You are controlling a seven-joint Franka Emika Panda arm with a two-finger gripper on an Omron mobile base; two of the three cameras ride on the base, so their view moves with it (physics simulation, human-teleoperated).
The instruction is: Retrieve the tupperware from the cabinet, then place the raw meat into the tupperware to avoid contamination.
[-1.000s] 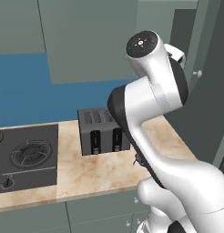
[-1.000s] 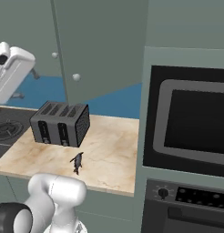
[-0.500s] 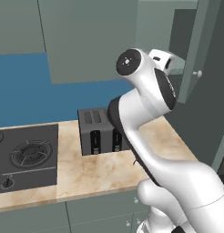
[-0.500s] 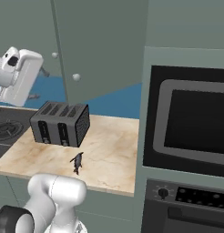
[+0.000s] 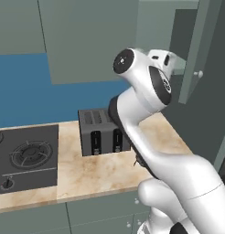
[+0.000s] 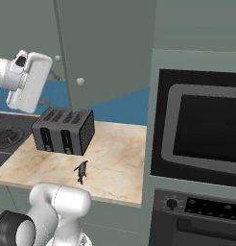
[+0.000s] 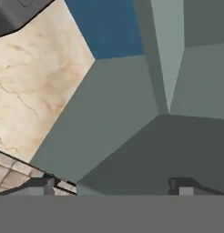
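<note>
Gripper (image 7: 111, 186) is seen spread wide, empty, fingertips cut off; raw meat (image 6: 81, 171) is half hidden behind the arm in the left base view, cabinet (image 5: 196, 50) interior partly seen

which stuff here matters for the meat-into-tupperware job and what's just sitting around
For the job:
cabinet, door ajar
raw meat on the counter
hand, open

Just there:
toaster
stove
oven

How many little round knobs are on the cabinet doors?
2 knobs on the cabinet doors in the right base view: one above the toaster, one higher, further left. Others may be hidden.
</note>
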